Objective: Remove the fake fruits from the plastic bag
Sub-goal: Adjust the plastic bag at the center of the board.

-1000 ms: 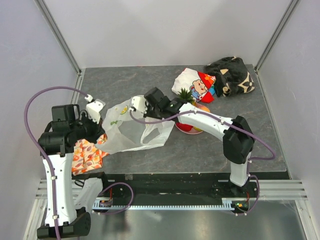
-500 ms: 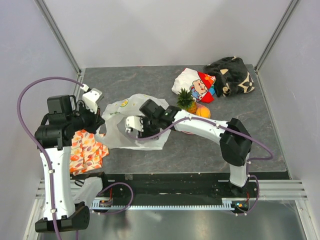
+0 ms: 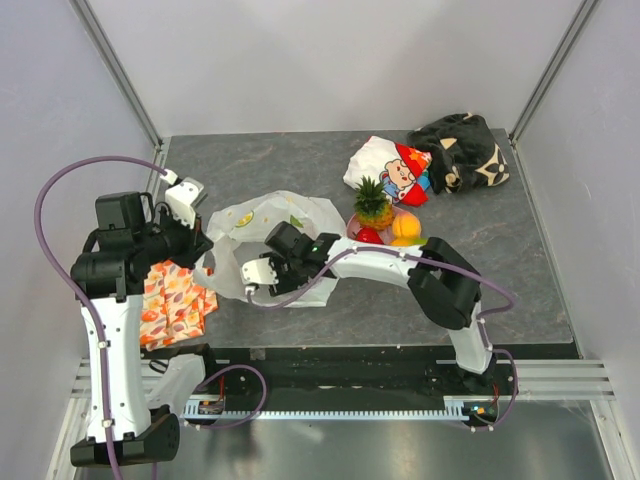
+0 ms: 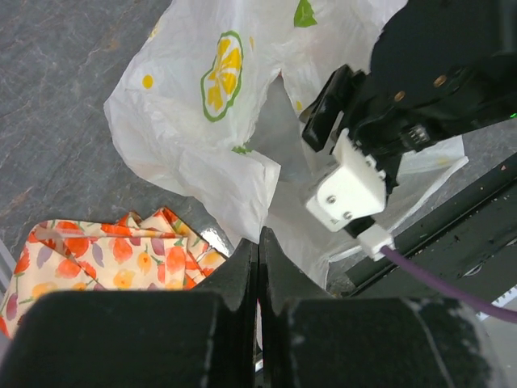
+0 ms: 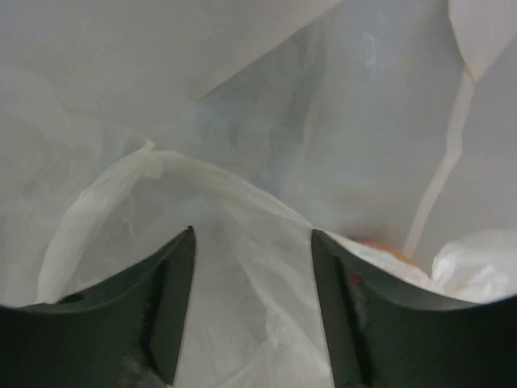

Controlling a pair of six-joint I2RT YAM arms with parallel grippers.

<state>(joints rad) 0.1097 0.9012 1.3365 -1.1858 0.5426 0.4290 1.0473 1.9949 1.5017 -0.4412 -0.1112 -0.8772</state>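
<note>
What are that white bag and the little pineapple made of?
The bag looks like thin plastic film: translucent, crinkled, faintly glossy. The pineapple seems moulded plastic, with an orange body and stiff green crown, though it is small here.

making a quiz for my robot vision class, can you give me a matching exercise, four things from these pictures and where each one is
Things:
1. orange plastic toy pineapple with green crown
2. orange flower-print cloth
3. black patterned fabric bundle
4. right gripper

Places:
A. far right corner of the grey table
B. inside the thin white plastic bag, open
C. near left edge of the table
D. outside the bag, beside the white cartoon-print cloth

Pairs: 1-D, 2-C, 3-A, 4-B
</note>
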